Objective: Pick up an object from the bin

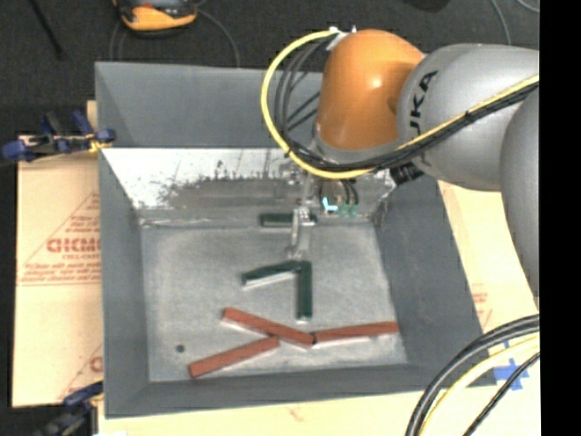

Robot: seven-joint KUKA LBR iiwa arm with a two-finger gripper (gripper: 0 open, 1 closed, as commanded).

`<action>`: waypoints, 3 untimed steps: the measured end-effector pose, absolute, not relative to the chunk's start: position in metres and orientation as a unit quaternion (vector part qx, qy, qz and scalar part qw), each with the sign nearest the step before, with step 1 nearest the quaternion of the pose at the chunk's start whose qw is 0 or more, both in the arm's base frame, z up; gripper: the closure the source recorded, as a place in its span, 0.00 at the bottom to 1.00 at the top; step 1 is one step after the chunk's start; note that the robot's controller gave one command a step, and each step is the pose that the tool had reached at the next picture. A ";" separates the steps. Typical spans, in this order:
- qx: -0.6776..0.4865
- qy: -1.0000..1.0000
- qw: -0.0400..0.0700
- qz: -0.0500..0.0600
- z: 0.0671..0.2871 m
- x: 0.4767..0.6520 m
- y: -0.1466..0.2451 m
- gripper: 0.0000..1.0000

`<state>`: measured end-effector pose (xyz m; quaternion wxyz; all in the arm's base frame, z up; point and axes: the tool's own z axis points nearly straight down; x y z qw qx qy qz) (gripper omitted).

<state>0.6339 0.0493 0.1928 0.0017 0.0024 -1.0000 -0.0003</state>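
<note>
My gripper point(297, 234) hangs below the orange-covered wrist, low over the back middle of the bin. Just left of it, near the back wall, lies a short dark green block point(274, 219). Right below its tip lie two dark green sticks: one slanted point(270, 275) and one lying front to back point(304, 292), which meet at a corner. I see nothing held by the gripper.
Three red-brown sticks lie toward the bin's front: one slanted in the middle point(268, 327), one at the front left point(231, 358) and one at the right point(356, 334). A small dark speck point(180, 349) sits on the floor at the left.
</note>
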 end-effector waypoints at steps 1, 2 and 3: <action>0.002 -1.000 -0.003 -0.001 0.198 0.636 0.049 0.00; -0.031 -0.999 -0.005 -0.001 0.129 0.646 0.030 0.00; -0.032 -0.999 -0.001 0.000 0.085 0.646 0.025 0.00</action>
